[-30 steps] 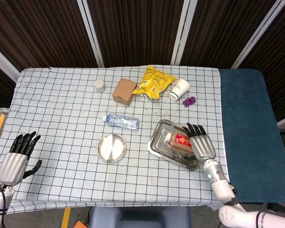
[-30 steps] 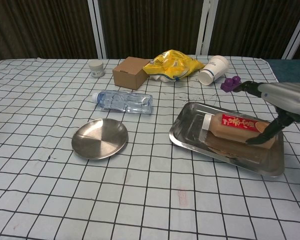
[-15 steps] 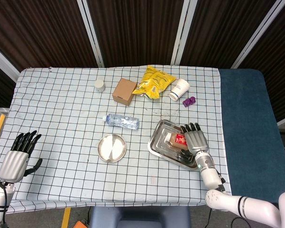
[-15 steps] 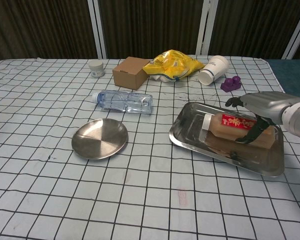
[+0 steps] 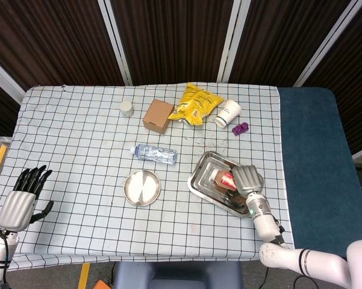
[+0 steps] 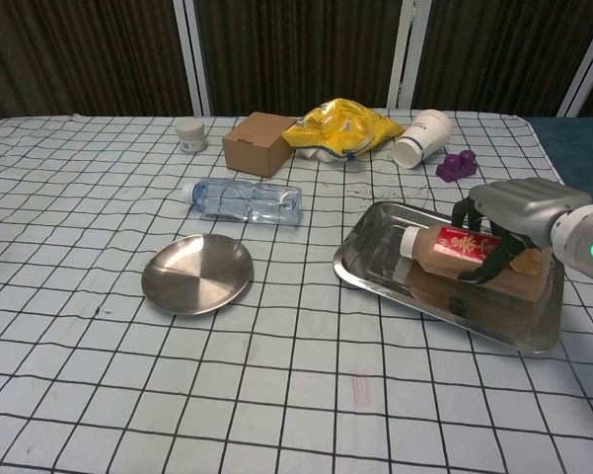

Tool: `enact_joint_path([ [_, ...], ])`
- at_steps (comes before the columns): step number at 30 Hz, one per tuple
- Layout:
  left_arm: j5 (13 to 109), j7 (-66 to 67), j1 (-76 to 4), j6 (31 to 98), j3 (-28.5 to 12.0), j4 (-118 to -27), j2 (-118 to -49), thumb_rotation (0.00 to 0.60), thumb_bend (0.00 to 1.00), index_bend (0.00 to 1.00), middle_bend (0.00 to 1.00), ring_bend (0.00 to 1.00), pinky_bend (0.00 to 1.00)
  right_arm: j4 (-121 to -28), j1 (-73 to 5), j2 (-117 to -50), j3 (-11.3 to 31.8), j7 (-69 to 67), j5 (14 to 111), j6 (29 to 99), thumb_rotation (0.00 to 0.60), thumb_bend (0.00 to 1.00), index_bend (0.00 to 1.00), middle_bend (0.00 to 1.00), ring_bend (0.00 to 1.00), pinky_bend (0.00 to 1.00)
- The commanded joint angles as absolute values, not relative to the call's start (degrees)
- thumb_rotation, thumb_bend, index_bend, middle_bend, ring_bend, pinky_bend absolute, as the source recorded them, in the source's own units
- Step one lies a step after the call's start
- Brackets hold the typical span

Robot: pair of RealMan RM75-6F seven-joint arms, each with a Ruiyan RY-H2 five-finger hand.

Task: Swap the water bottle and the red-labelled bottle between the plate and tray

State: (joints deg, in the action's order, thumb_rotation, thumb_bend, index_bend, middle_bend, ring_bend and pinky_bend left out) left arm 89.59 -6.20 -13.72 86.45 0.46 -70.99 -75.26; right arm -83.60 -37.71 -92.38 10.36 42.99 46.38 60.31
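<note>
Fingers (image 6: 471, 211) of the right hand (image 6: 508, 212) wrap the red-labelled bottle (image 6: 466, 253) in the tray (image 6: 375, 265); water bottle (image 6: 245, 201) lies at the plate's (image 6: 197, 274) twelve o'clock; left hand (image 5: 24, 195) hangs with its fingers apart.

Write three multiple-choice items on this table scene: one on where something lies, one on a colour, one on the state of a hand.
1. Where does the water bottle lie?
A. on the plate
B. on the tablecloth behind the plate
C. in the tray

2. What colour is the crisp bag?
A. yellow
B. green
C. blue

3. What is the right hand doing?
A. hanging open beyond the table
B. pressing the cardboard box
C. curling its fingers around the red-labelled bottle in the tray

Answers:
1 B: the bottle lies on its side on the cloth; the plate holds nothing.
2 A: the bag is plainly yellow.
3 C: fingers wrap the red-labelled bottle inside the tray.
</note>
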Motion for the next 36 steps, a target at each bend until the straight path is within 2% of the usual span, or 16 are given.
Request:
enact_joint_path([
  [1,89.7,-6.3,-13.6,86.4,0.4,-71.1,-75.1,0.600,0.36,0.00,0.00,0.00,0.06,-86.2,-37.4,-91.1,10.6,41.4,48.0,61.7,0.600,0.42,0.89,0.73,0.72,0.99],
  [7,89.7,-5.8,-13.2,86.6,-0.1,-71.5,-74.9,0.600,0.36,0.00,0.00,0.00,0.06,-99.3,-35.5,-84.8,9.6,37.2,58.5,66.1,0.600,0.43,0.91,0.75,0.74,1.00],
  [13,89.5,-4.8,-13.0,86.6,-0.7,-72.1,-74.9,0.600,0.36,0.00,0.00,0.00,0.06,-111.5,-35.8,-82.4,4.5,41.0,65.0,65.3,0.600,0.43,0.91,0.75,0.74,1.00],
  [19,89.8,-4.9,-12.8,86.6,-0.8,-72.3,-74.6,0.600,0.36,0.00,0.00,0.00,0.06,-111.5,-37.1,-88.6,0.8,48.0,66.4,64.1,0.600,0.43,0.91,0.75,0.74,1.00],
  [25,90.7,-5.4,-12.4,87.5,-0.7,-72.8,-74.1,0.600,0.36,0.00,0.00,0.00,0.06,-105.0,-38.2,-97.1,0.8,51.3,64.2,63.5,0.600,0.43,0.88,0.75,0.72,0.98],
  [26,91.0,-5.5,-12.3,87.7,-0.7,-72.9,-74.0,0.600,0.36,0.00,0.00,0.00,0.06,-103.6,-38.4,-98.5,0.9,51.8,63.0,63.2,0.600,0.43,0.84,0.75,0.70,0.95],
  [28,91.1,-5.5,-12.2,88.0,-0.7,-73.0,-73.8,0.600,0.36,0.00,0.00,0.00,0.06,-101.6,-38.8,-100.3,1.2,52.8,61.4,62.7,0.600,0.43,0.71,0.71,0.63,0.87],
  [32,90.8,-5.9,-12.0,87.7,-0.9,-73.1,-73.6,0.600,0.36,0.00,0.00,0.00,0.06,-101.4,-40.0,-100.8,2.3,53.0,56.1,60.2,0.600,0.43,0.17,0.31,0.24,0.47],
  [33,90.8,-5.9,-12.0,87.6,-0.9,-73.1,-73.5,0.600,0.36,0.00,0.00,0.00,0.06,-102.0,-40.4,-100.3,2.8,53.1,55.1,59.8,0.600,0.42,0.08,0.22,0.14,0.36],
  [35,90.6,-6.0,-11.9,87.5,-1.1,-73.1,-73.5,0.600,0.36,0.00,0.00,0.00,0.06,-103.0,-41.1,-99.2,4.0,53.0,54.1,59.9,0.600,0.39,0.00,0.09,0.02,0.24],
  [36,90.5,-6.0,-11.9,87.3,-1.1,-73.1,-73.4,0.600,0.36,0.00,0.00,0.00,0.06,-103.2,-41.4,-98.7,4.5,53.6,53.6,60.3,0.600,0.37,0.00,0.06,0.00,0.21],
])
